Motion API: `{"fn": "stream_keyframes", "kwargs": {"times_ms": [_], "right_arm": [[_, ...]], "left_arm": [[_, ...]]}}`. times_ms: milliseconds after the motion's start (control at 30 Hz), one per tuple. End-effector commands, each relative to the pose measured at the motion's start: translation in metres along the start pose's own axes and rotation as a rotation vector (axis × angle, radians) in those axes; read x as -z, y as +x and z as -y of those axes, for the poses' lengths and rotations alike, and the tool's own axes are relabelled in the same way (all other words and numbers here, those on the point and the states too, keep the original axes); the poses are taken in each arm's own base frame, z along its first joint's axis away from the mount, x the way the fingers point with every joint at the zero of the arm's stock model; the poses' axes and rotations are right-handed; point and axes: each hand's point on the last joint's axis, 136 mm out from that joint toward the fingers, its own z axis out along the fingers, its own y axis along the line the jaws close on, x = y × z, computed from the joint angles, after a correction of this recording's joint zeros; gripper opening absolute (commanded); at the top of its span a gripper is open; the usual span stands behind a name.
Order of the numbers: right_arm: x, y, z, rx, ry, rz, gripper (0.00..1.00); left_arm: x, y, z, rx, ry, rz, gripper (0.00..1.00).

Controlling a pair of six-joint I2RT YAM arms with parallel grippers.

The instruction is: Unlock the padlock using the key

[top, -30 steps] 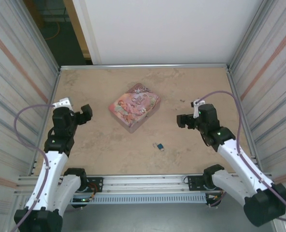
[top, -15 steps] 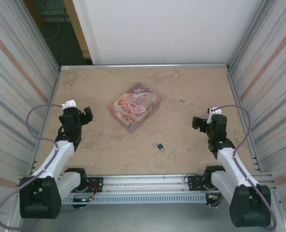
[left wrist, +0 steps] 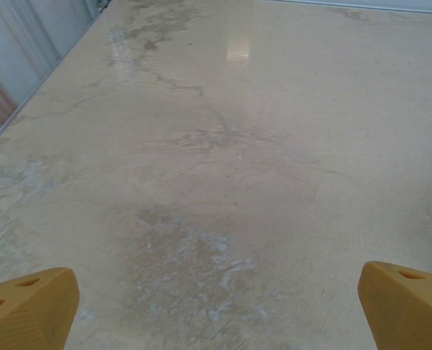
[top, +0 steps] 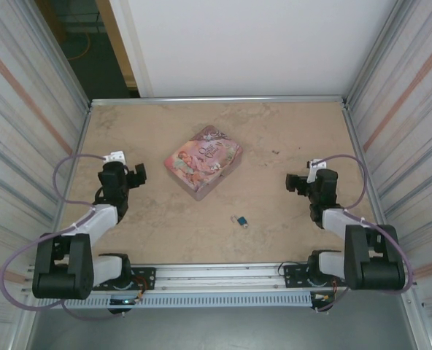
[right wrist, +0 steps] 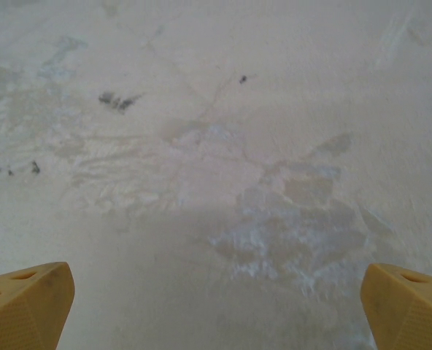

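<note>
The padlock (top: 239, 220), tiny and blue with a light shackle, lies on the table near the front, between the two arms. The key is hidden or too small to tell apart from it. My left gripper (top: 135, 176) hovers at the left, well away from the padlock, open. Its yellow fingertips (left wrist: 26, 310) stand wide apart over bare tabletop, as does the left gripper (left wrist: 216, 313) itself. My right gripper (top: 295, 182) sits at the right, open too. In the right wrist view the right gripper (right wrist: 216, 306) has nothing between its fingertips (right wrist: 406, 302).
A pink illustrated tin box (top: 203, 160) lies slanted in the middle of the table, behind the padlock. Corrugated metal walls (top: 26, 146) close both sides, and a metal rail (top: 216, 277) runs along the front edge. Both arms are folded low near their bases.
Both arms have folded back and down toward their bases; the right gripper drew to the right. Both grippers stayed open. Padlock and tin have not moved.
</note>
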Motion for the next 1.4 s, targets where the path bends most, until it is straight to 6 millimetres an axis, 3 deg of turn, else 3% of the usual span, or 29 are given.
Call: {"fn": "stream_keyframes", "kwargs": {"times_ms": [0, 367, 633, 867, 933, 1033, 1367], "right_arm": [[-0.005, -0.046, -0.008, 0.035, -0.065, 0.165, 0.99], [-0.035, -0.030, -0.013, 0.006, -0.144, 0.138, 0.99], [-0.038, -0.031, -0.005, -0.045, -0.153, 0.121, 0.99], [-0.041, -0.030, 0.004, -0.058, -0.077, 0.108, 0.99], [-0.041, -0.031, 0.004, -0.058, -0.076, 0.110, 0.99], [-0.041, -0.032, 0.004, -0.057, -0.075, 0.112, 0.99], [-0.041, -0.031, 0.003, -0.046, -0.057, 0.111, 0.99]], "left_arm": [[-0.002, -0.012, 0.014, -0.029, 0.070, 0.083, 0.98], [-0.003, -0.015, 0.029, -0.100, 0.151, 0.158, 0.99], [-0.004, -0.017, 0.032, -0.133, 0.171, 0.214, 0.99], [-0.022, 0.001, 0.037, -0.137, 0.199, 0.201, 0.99], [-0.027, -0.001, 0.037, -0.138, 0.190, 0.201, 0.99], [-0.041, 0.002, 0.035, -0.126, 0.182, 0.099, 0.99], [-0.039, 0.002, 0.036, -0.128, 0.188, 0.105, 0.99]]}}
